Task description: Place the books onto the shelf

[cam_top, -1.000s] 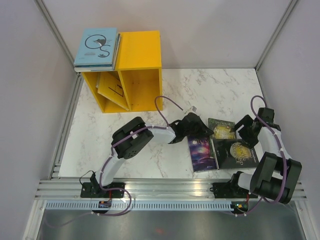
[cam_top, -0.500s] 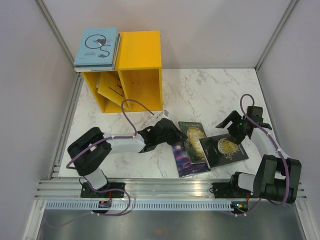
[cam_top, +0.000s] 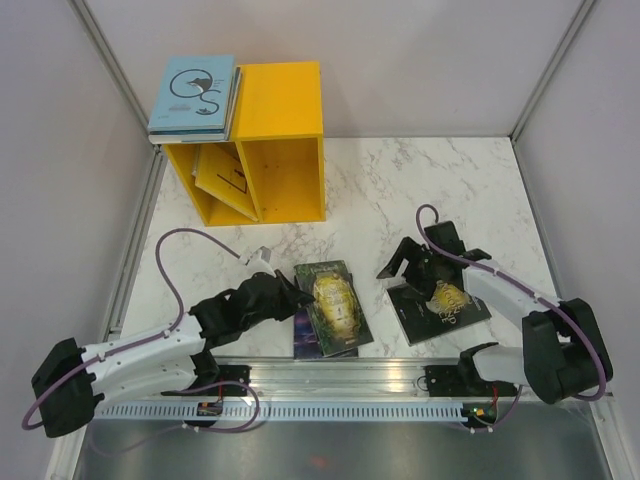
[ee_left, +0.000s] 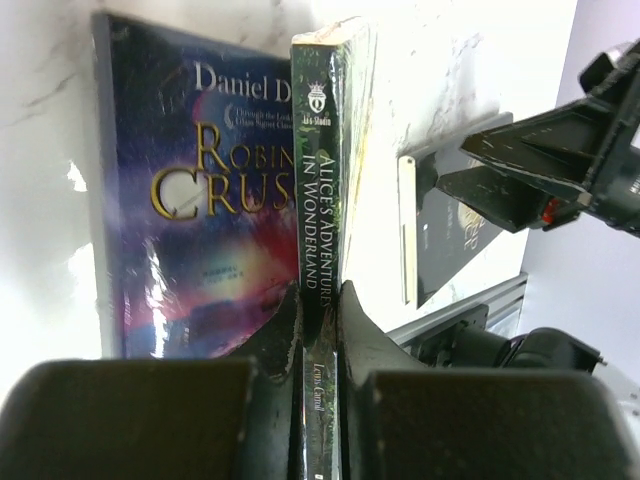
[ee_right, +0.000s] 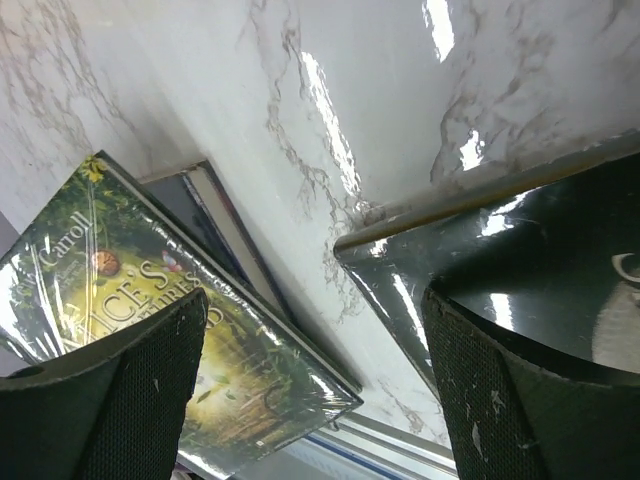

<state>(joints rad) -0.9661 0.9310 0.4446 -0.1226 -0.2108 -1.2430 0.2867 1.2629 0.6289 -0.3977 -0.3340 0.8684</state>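
The marbled table [cam_top: 400, 190] carries the yellow shelf [cam_top: 285, 110] at its 11 o'clock corner, with both compartments opening toward 6 o'clock. A stack topped by the light blue book [cam_top: 195, 92] lies on the shelf's roof over the left compartment, and a yellow book [cam_top: 225, 178] leans inside that compartment. The other books lie near the 6 o'clock edge. The green Alice book [cam_top: 335, 305] rests partly over the purple galaxy book [cam_top: 303, 340], and the black-and-gold book [cam_top: 445, 305] lies flat, just apart from them at 3 o'clock. The left gripper [cam_top: 290, 295] is clamped on the Alice book's spine, and the left wrist view shows its fingers [ee_left: 275, 330] pressed to either side of the lettering. The right gripper [cam_top: 415, 270] hangs with its jaws wide apart and nothing between them, over the strip of bare table between the Alice book and the black-and-gold one. The shelf lies at about 11 o'clock from the held book, well apart from it, and the left arm is the nearer of the two. The book's long axis runs roughly 12 to 6, so it would likely have to be stood on edge to slide in beside the divider. I cannot tell whether the Alice book is lifted clear of the purple one. The left gripper's fingers flank the spine partway along it, and the shelf stack hides how many books are in it.
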